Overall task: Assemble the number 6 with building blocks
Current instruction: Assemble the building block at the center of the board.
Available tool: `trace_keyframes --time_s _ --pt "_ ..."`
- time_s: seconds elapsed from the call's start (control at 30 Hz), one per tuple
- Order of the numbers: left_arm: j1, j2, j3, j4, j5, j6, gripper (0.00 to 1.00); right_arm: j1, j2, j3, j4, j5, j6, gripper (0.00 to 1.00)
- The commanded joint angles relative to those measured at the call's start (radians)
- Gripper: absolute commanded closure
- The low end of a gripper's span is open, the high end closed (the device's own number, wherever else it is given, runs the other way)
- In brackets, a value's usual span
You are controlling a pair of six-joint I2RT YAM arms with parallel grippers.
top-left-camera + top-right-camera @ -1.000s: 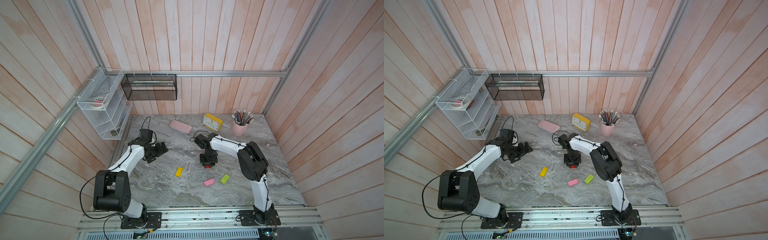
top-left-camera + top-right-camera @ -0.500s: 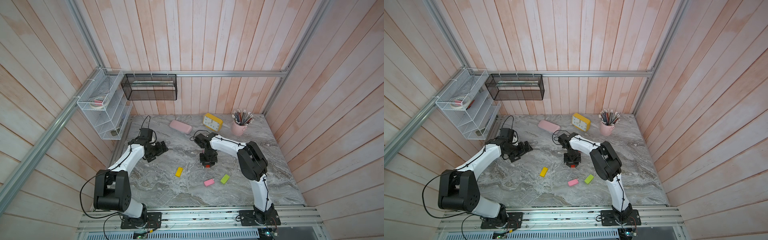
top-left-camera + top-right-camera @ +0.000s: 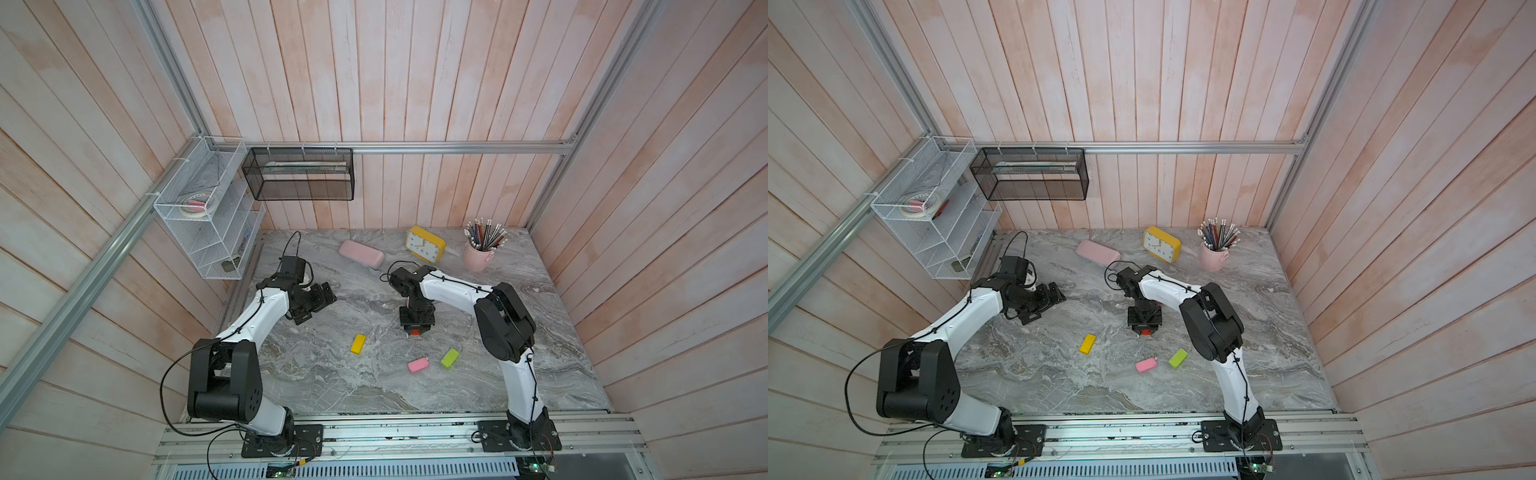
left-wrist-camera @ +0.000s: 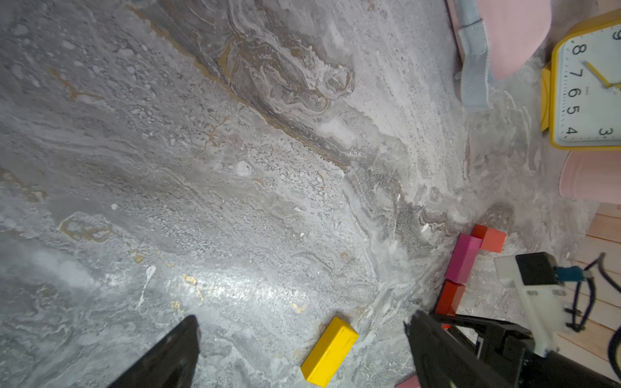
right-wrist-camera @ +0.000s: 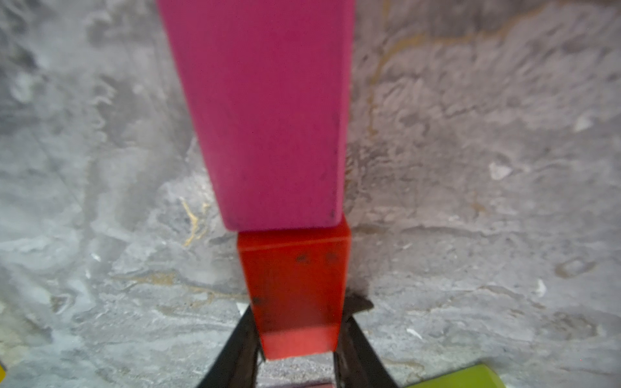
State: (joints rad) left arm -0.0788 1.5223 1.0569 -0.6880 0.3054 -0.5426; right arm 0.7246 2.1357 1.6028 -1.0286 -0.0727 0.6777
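Far left in both top views, on the wall: white wire shelf (image 3: pixel 208 224), with a black mesh basket (image 3: pixel 298 174) hung beside it. Below them is the grey marble table (image 3: pixel 374 395). At its left-centre the left gripper (image 3: pixel 316 304) is raised, jaws spread wide. The left wrist view confirms this: the black fingers (image 4: pixel 168 356) stand well apart, and between them show only marble and the yellow brick (image 4: pixel 329 351), which touches neither. At upper centre of the table, near the back wall, lies a pink rounded case (image 3: pixel 360 254). In a top view the yellow brick (image 3: pixel 358 344) lies loose at mid-table, slightly askew, well apart from the left gripper. Just right of it the right gripper (image 3: pixel 417 328) points straight down, with a sliver of red brick (image 3: pixel 414 332) showing under it. In the right wrist view that red brick (image 5: pixel 295 292) lies flat on the marble, butted end to end against the magenta brick (image 5: pixel 268 117). The fingertips (image 5: pixel 235 352) flank its free end very closely on both sides; whether they press on it or stand a hair off, cannot tell. The left wrist view shows a second red brick (image 4: pixel 490 238) set crosswise at the magenta brick's other end, touching it and making a corner. At lower centre-right, the light pink brick (image 3: pixel 417 365) and lime green brick (image 3: pixel 450 358) lie near each other but apart. At the upper right, by the back wall, stand a yellow alarm clock (image 3: pixel 426 244) and a pink cup of pencils (image 3: pixel 478 257).
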Motion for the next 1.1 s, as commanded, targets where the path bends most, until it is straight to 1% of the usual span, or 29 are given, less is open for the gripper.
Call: trace_keyframes --time_s 0.0,0.07,0.13,0.27,0.53,0.73,1.07 --pt "0.004 0.009 0.004 0.002 -0.014 0.01 0.02 -0.008 0.013 -0.036 0.039 0.036 0.002 0.49" --pt "0.004 0.008 0.003 0.002 -0.014 0.01 0.02 -0.008 0.003 -0.043 0.046 0.036 0.002 0.4" --pt "0.004 0.007 0.004 0.003 -0.013 0.01 0.02 -0.007 -0.009 -0.051 0.055 0.034 0.003 0.35" --pt "0.004 0.005 0.0 0.002 -0.013 0.01 0.02 -0.005 -0.038 -0.066 0.074 0.034 0.002 0.32" --pt "0.004 -0.002 -0.016 0.008 -0.011 0.01 0.02 0.016 -0.071 -0.083 0.102 0.016 -0.012 0.32" --pt "0.004 -0.013 -0.028 0.011 -0.011 0.01 0.02 0.042 -0.093 -0.083 0.106 0.028 -0.019 0.32" --pt "0.004 -0.008 -0.034 0.018 -0.006 0.01 0.02 0.046 -0.131 -0.07 0.072 0.042 -0.009 0.32"
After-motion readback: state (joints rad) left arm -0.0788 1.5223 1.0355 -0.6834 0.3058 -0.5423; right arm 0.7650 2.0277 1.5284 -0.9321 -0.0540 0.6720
